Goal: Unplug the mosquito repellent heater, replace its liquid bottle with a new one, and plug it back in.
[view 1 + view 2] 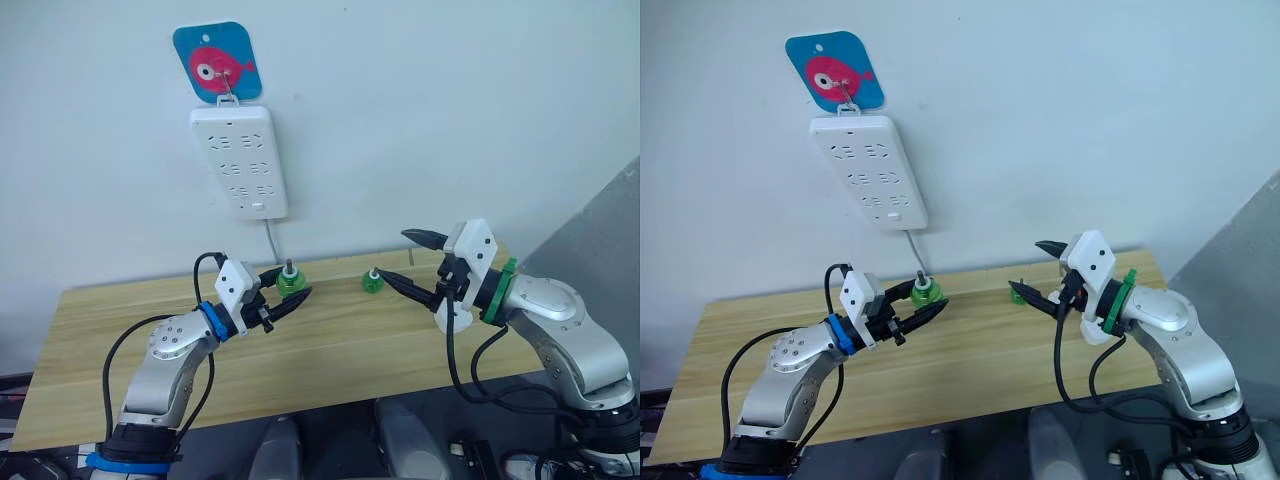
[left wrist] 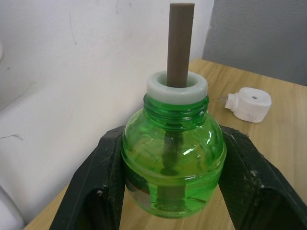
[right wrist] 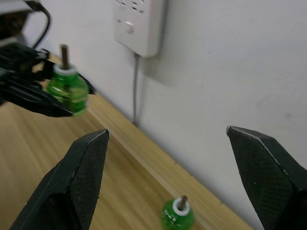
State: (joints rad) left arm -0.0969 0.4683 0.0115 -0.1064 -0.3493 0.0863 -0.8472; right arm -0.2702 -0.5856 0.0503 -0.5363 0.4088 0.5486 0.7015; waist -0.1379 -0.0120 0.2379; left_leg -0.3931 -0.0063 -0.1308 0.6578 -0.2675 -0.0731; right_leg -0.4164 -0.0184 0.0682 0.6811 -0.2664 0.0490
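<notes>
A green liquid bottle with a white collar and a brown wick stands upright between the black fingers of my left gripper, which is shut on it near the table's back edge. A second, smaller-looking green bottle stands on the table by the wall, just ahead of my right gripper. That gripper is open and holds nothing. The white mosquito repellent heater lies unplugged on the wooden table, its prongs pointing sideways and its round vent hole facing up.
A long white power strip hangs on the wall from a blue fish-print hook; its cable drops behind the table. The wooden table has open surface in front of both grippers. A grey panel stands at the right.
</notes>
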